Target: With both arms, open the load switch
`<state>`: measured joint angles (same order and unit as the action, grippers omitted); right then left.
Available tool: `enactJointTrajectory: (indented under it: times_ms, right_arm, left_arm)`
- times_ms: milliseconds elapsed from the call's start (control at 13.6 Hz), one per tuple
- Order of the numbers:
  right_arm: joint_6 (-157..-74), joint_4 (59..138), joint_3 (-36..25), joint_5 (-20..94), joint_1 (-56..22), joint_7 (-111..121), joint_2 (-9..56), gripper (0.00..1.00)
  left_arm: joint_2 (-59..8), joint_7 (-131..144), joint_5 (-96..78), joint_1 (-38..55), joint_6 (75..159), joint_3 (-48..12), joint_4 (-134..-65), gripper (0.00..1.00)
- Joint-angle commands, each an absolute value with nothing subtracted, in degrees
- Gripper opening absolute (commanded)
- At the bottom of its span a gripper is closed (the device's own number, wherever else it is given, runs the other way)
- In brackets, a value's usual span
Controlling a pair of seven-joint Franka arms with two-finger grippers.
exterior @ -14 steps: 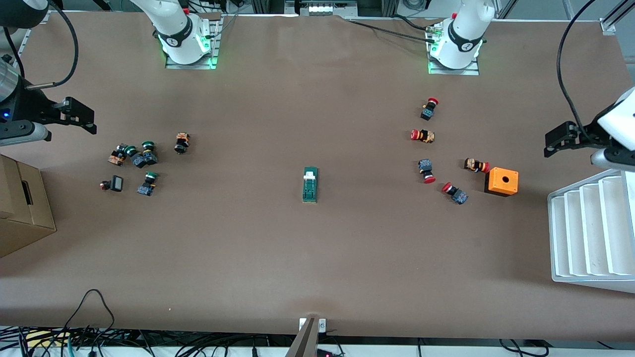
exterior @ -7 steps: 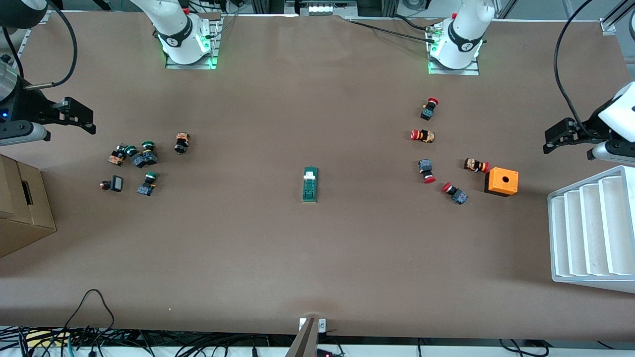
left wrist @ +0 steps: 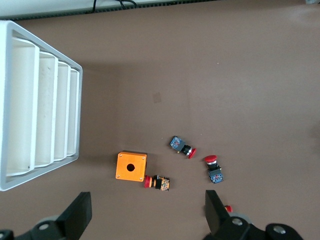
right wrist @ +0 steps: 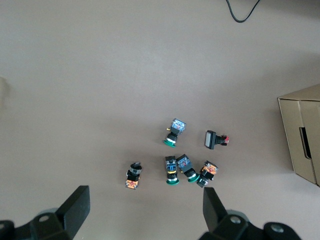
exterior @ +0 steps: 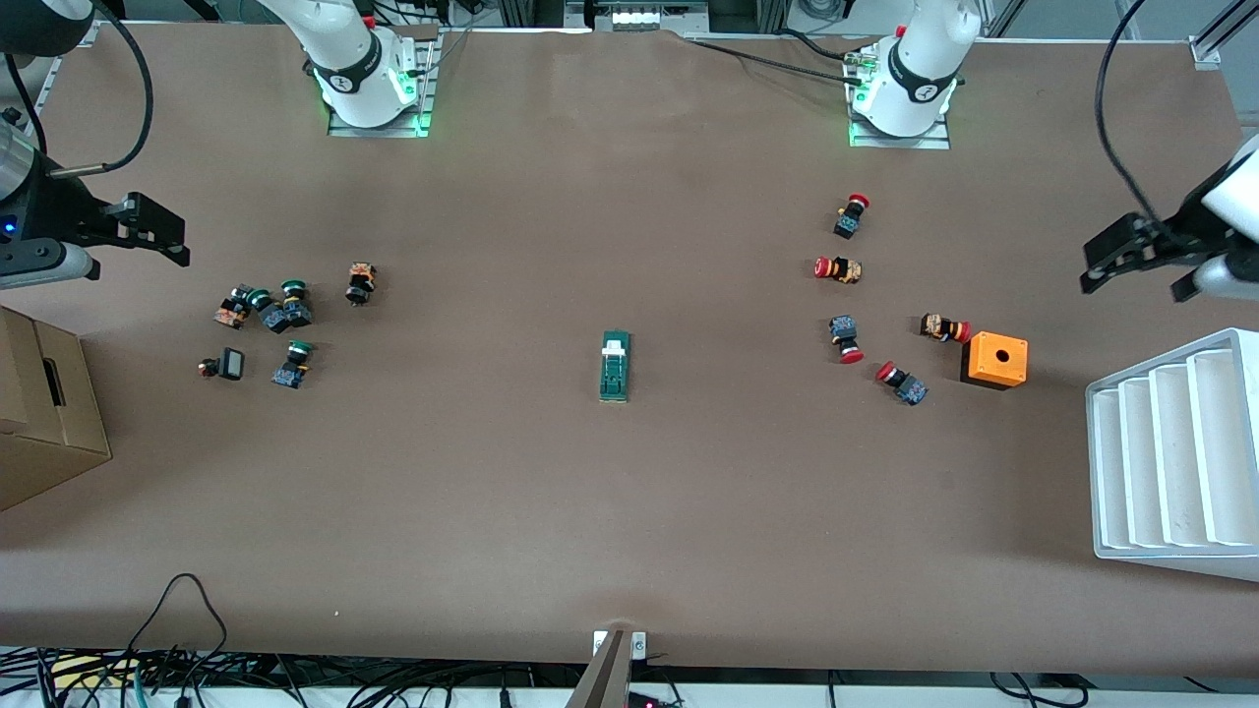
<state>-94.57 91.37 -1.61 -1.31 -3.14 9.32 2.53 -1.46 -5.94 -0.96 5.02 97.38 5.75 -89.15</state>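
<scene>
The load switch (exterior: 615, 366) is a narrow dark-green block with a white piece at the end toward the robots' bases. It lies flat in the middle of the table and shows in neither wrist view. My left gripper (exterior: 1121, 254) hangs open and empty at the left arm's end of the table, over bare table beside the orange box (left wrist: 131, 166). My right gripper (exterior: 157, 232) hangs open and empty at the right arm's end, over the table by the green-capped buttons (right wrist: 175, 170). Both are well away from the switch.
Several red-capped push buttons (exterior: 846, 270) and an orange box with a hole (exterior: 995, 359) lie toward the left arm's end, with a white ribbed tray (exterior: 1170, 462) at that edge. Green-capped buttons (exterior: 275, 315) and a cardboard box (exterior: 44, 413) are at the right arm's end.
The left arm's hand has drifted a little away from the white tray, toward the robots' bases. The right arm and the load switch have not moved.
</scene>
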Motion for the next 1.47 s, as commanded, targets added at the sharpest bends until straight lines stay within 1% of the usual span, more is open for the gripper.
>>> enactJointTrajectory:
  times_ms: [0, 953, 1099, 1393]
  right_arm:
    - [-93.43, 89.91, -1.67, -0.97, -2.90, 10.37, 3.08, 1.00]
    - [-93.43, 89.91, -1.67, -1.14, -2.72, 10.37, 3.08, 1.00]
    - [-93.51, 89.91, -1.67, -1.14, -2.73, 10.20, 3.08, 1.00]
    - [-93.51, 89.91, -1.67, -1.14, -2.72, 10.20, 3.08, 1.00]
  left_arm:
    - [-2.12, -5.71, -1.93, 5.63, 94.22, 6.42, -84.46, 1.00]
    - [-1.76, -4.92, -1.93, 5.01, 92.73, 6.24, -84.81, 1.00]
    - [-2.11, -2.57, -1.93, 5.01, 88.96, 6.15, -84.46, 1.00]
    - [-2.20, -0.53, -1.85, 5.18, 84.74, 6.15, -83.68, 1.00]
